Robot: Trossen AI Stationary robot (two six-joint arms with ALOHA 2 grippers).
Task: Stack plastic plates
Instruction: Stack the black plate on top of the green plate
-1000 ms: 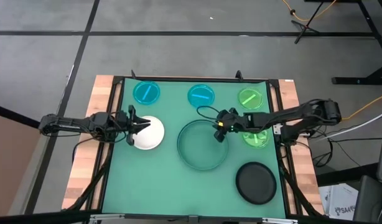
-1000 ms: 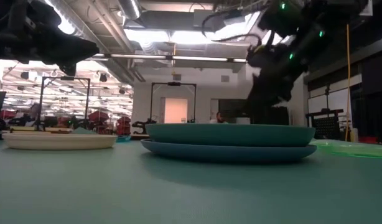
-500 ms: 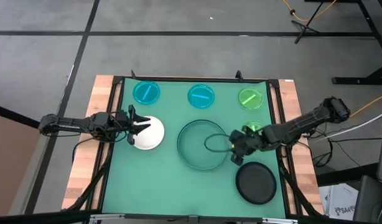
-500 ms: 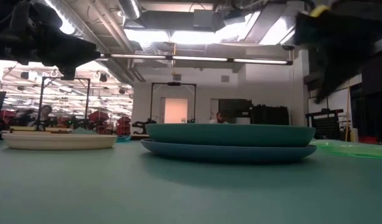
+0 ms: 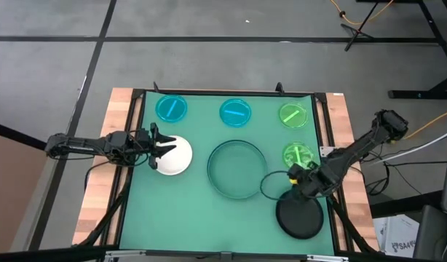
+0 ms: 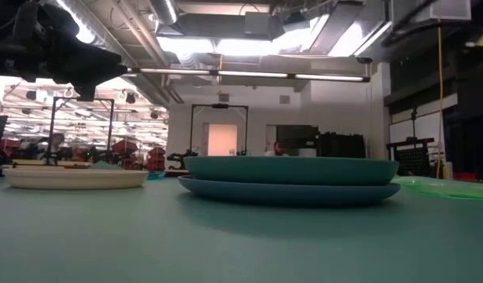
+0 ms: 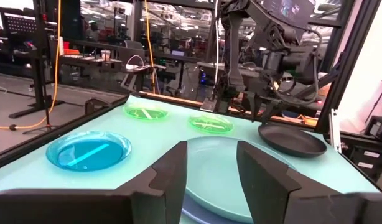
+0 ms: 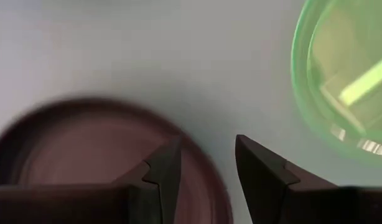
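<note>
Reaching for black plate [image 5: 299, 214] at 5 o'clock of desk [image 5: 202, 218]: right gripper [image 5: 295, 191] over its rim, narrowly parted, empty. Next: lower, straddle rim, pinch, carry onto teal-green plate [image 5: 237, 169]. Left gripper [image 5: 159, 145] parted above white plate [image 5: 176, 157], waiting.

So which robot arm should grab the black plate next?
Probably the right. The right gripper hangs open over the black plate's rim, while the left gripper waits far across the table by the white plate.

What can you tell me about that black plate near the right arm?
The black plate is round, medium-sized, matte dark plastic with a raised rim. It lies flat and upright on the green mat, at the near right corner, with nothing stacked on it. The right tool hovers over its far edge, fingers open, not gripping it.
</note>
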